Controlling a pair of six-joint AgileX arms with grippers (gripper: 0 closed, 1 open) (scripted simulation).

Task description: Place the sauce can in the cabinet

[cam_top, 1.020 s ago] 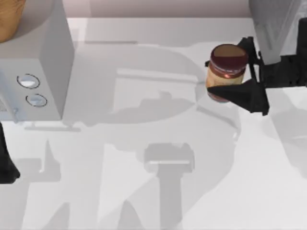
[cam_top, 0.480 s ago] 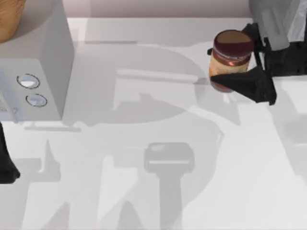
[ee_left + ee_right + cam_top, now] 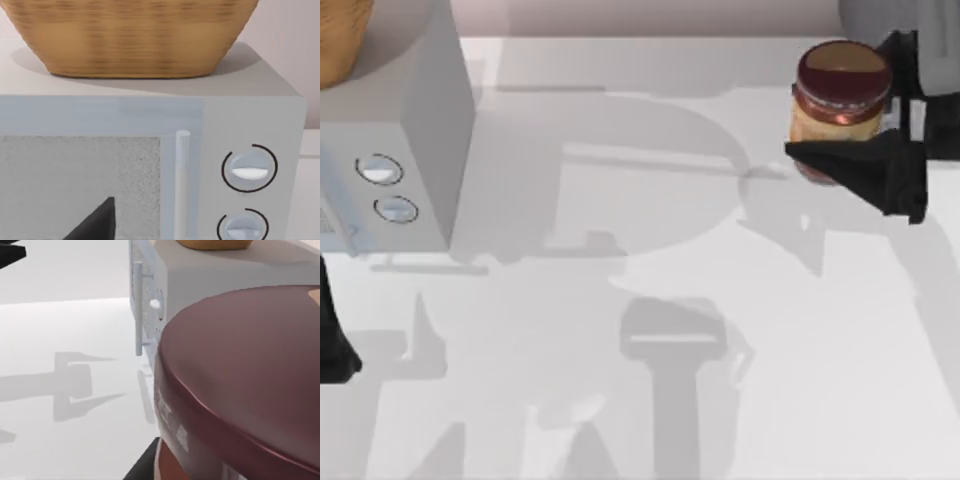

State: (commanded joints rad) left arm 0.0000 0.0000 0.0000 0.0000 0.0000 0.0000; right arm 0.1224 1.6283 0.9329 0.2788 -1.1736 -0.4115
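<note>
At the far right of the desk (image 3: pixel 650 420) you have the sauce can (image 3: pixel 841 105), upright, dark maroon top up, caught between the black fingers (image 3: pixel 865 172) of your right gripper (image 3: pixel 880 115): one finger crosses its near side, the other sits at its far-right side, both closed against the can's wall. The can appears lifted off the desk, its shadow lying apart from it, below and to the left. In the right wrist view the can's maroon lid (image 3: pixel 245 375) sits close to the lens.

Change from one second ago: can and right gripper together have shifted right and farther back, closer to the far right corner; the grip is unchanged.

Left arm (image 3: pixel 332 340): parked at the near left edge; you cannot tell how its fingers stand. A dark fingertip (image 3: pixel 95 225) shows in the left wrist view.

Surface: plain white desk, crossed by grey shadows of the arms. Pale wall along the far edge.

Other items: light-grey box with two round knobs (image 3: pixel 405 150) at far left, a woven basket (image 3: pixel 130 37) on top of it.
</note>
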